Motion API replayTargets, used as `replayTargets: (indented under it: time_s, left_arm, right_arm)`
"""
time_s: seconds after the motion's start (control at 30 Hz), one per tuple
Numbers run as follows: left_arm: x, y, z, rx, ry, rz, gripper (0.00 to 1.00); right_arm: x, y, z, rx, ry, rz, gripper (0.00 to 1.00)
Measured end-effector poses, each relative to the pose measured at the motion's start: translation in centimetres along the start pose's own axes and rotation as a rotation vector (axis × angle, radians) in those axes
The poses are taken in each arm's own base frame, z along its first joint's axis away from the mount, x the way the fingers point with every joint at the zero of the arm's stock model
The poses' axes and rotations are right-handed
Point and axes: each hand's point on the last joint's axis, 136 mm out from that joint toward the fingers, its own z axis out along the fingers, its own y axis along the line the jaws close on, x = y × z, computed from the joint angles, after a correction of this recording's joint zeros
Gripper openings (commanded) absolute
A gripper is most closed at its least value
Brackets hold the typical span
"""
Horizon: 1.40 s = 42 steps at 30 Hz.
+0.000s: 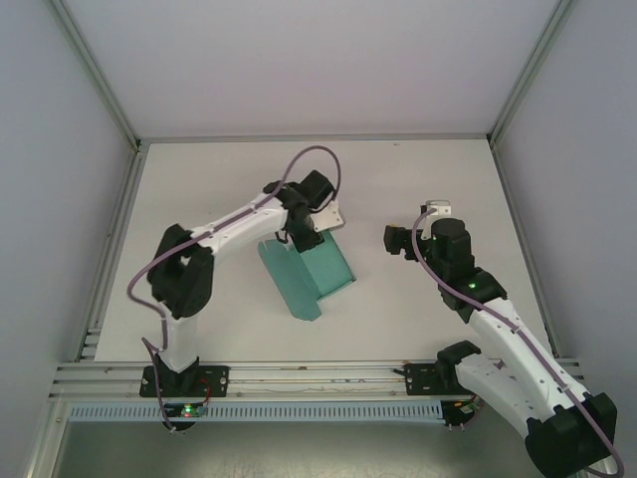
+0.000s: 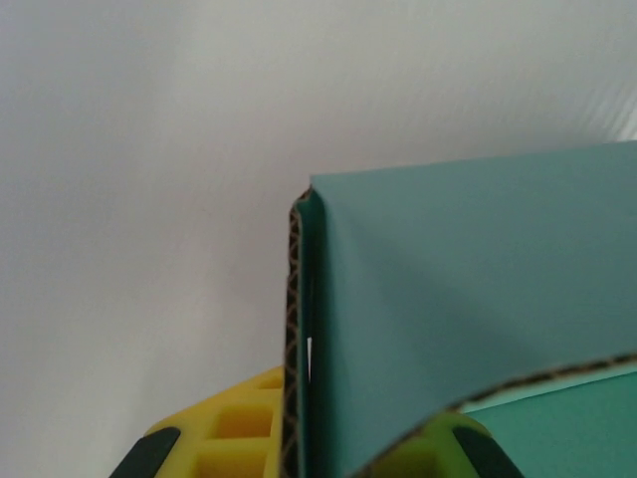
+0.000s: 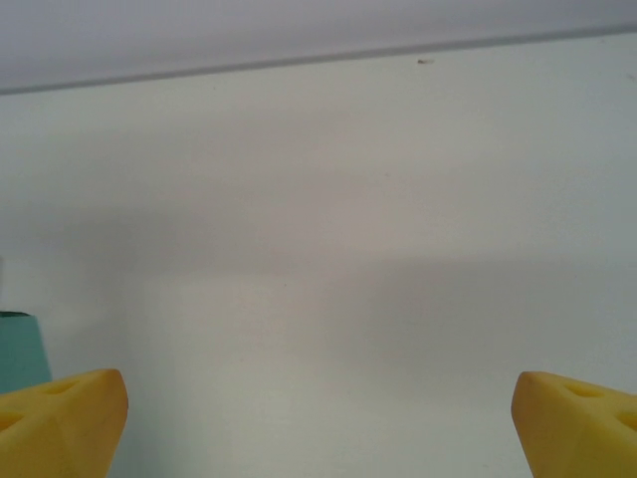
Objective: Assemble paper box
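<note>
Left gripper (image 1: 299, 235) clamped on the box (image 1: 323, 274) by its upturned edge, mid table (image 1: 428, 179); its arm (image 1: 234, 229) leans over from the left; right gripper (image 1: 400, 240) hangs near, to the right, jaws spread wide.

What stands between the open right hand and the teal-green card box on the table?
Nothing visible. Bare white table lies between the right hand and the teal-green card box. The left hand grips the box's far edge, off that path.
</note>
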Motion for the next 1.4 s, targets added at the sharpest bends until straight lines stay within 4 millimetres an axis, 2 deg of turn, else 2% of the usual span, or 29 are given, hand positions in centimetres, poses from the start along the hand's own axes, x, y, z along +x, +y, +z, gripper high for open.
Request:
replayTargets:
  time_s: [0.17, 0.27, 0.33, 0.37, 0.43, 0.63, 0.8, 0.97, 1.17, 1.4]
  left_arm:
    - [1.1, -1.2, 4.7, 0.007, 0.176, 0.111, 0.00]
    - [1.3, -1.8, 6.5, 0.023, 0.226, 0.153, 0.00]
    - [1.1, -1.8, 6.5, 0.024, 0.230, 0.176, 0.10]
    - [0.8, -1.8, 6.4, 0.023, 0.223, 0.188, 0.19]
    - [0.3, -1.6, 6.5, 0.020, 0.214, 0.206, 0.30]
    - [-0.7, -1.4, 6.3, 0.026, 0.193, 0.238, 0.52]
    - [-1.1, -2.1, 5.6, 0.065, 0.164, 0.257, 0.56]
    - [-1.9, -2.5, 3.8, 0.080, 0.114, 0.274, 0.64]
    - [-2.7, -2.9, 2.3, 0.097, 0.064, 0.275, 0.67]
    - [-3.3, -1.2, 1.5, 0.081, 0.035, 0.242, 0.66]
  right_arm:
    - [1.1, -0.9, 0.3, 0.010, 0.035, 0.018, 0.98]
    - [1.7, -1.3, 0.6, 0.012, 0.055, 0.026, 0.99]
    - [2.2, -1.5, 0.9, 0.012, 0.073, 0.029, 0.99]
    - [2.5, -1.5, 1.0, 0.011, 0.083, 0.031, 0.98]
    - [3.0, -1.7, 1.2, 0.011, 0.100, 0.033, 0.99]
    - [3.7, -1.6, 1.5, -0.007, 0.123, 0.028, 0.98]
    - [3.8, -1.1, 1.4, -0.036, 0.130, 0.008, 0.99]
    - [3.9, -0.6, 1.4, -0.065, 0.137, -0.008, 0.99]
    - [4.0, -0.4, 1.4, -0.078, 0.140, -0.020, 0.99]
    - [4.1, -0.2, 1.3, -0.092, 0.143, -0.020, 0.98]
